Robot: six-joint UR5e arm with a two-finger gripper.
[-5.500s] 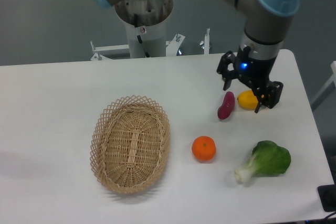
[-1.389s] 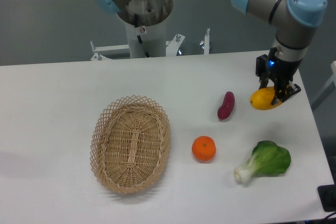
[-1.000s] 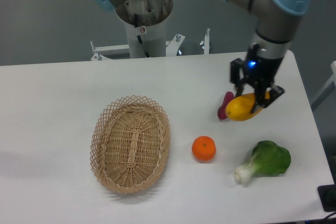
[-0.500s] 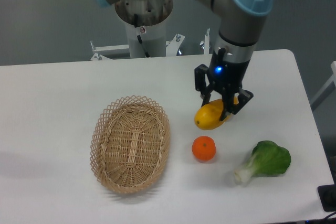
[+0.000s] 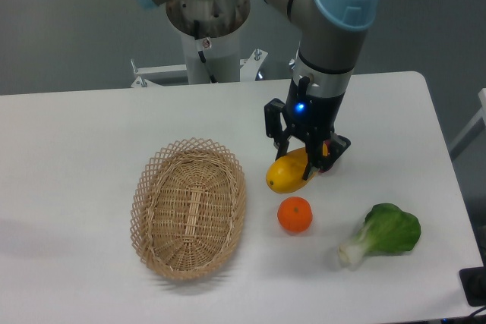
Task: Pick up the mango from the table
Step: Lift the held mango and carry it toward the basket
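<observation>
The mango [image 5: 286, 174] is a yellow-orange oval fruit held above the white table [image 5: 91, 127], just right of the basket. My gripper [image 5: 302, 158] is shut on the mango's right end, its dark fingers on either side of the fruit. The mango's left end sticks out toward the basket. The dark purple-red vegetable is hidden behind the gripper.
A woven wicker basket [image 5: 189, 207] lies left of centre. A round orange [image 5: 295, 214] sits just below the mango. A green leafy vegetable [image 5: 384, 233] lies at the right front. The robot's base column [image 5: 206, 36] stands behind the table.
The gripper has carried the mango from the right side of the table leftward, ending close to the basket's right rim and above the orange.
</observation>
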